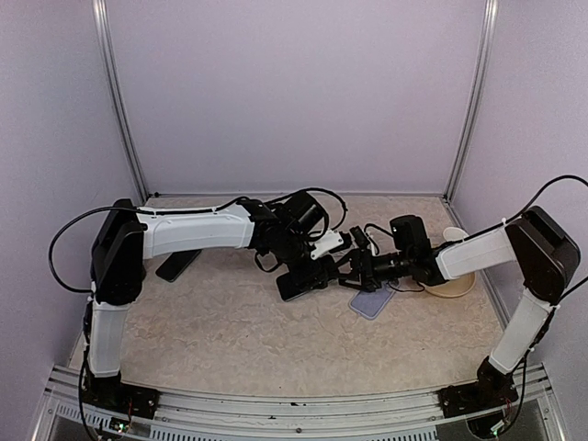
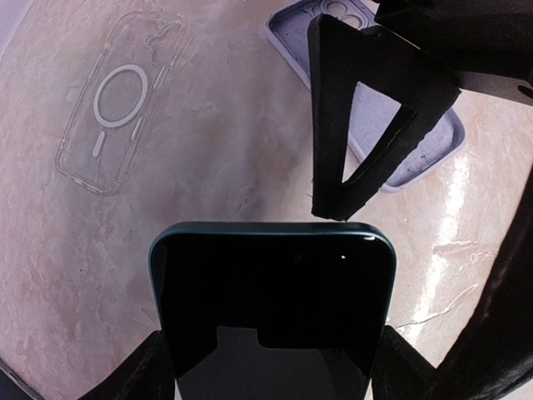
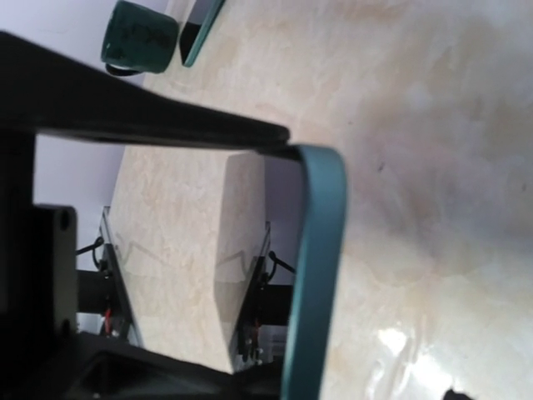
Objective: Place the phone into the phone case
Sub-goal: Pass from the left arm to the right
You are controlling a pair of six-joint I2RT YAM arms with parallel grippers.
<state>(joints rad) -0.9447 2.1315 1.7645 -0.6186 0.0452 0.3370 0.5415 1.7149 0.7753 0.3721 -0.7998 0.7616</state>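
Note:
My left gripper [image 2: 271, 362] is shut on the phone [image 2: 271, 308], a dark slab with a teal rim, and holds it by its long sides above the table. In the top view the phone [image 1: 301, 283] hangs between the two arms. My right gripper [image 1: 354, 266] stands open, with one black finger [image 2: 366, 125] touching the phone's top edge. From the right wrist, that finger [image 3: 141, 117] meets the phone's teal corner [image 3: 321, 250]. The lavender phone case [image 1: 372, 301] lies open side up just beneath; it also shows behind the finger [image 2: 433, 142].
A clear case [image 2: 117, 100] lies flat on the table to the left. A second dark phone [image 1: 177, 265] rests beside the left arm. A green mug [image 3: 137, 37] stands upright. A beige dish [image 1: 452, 283] sits under the right arm.

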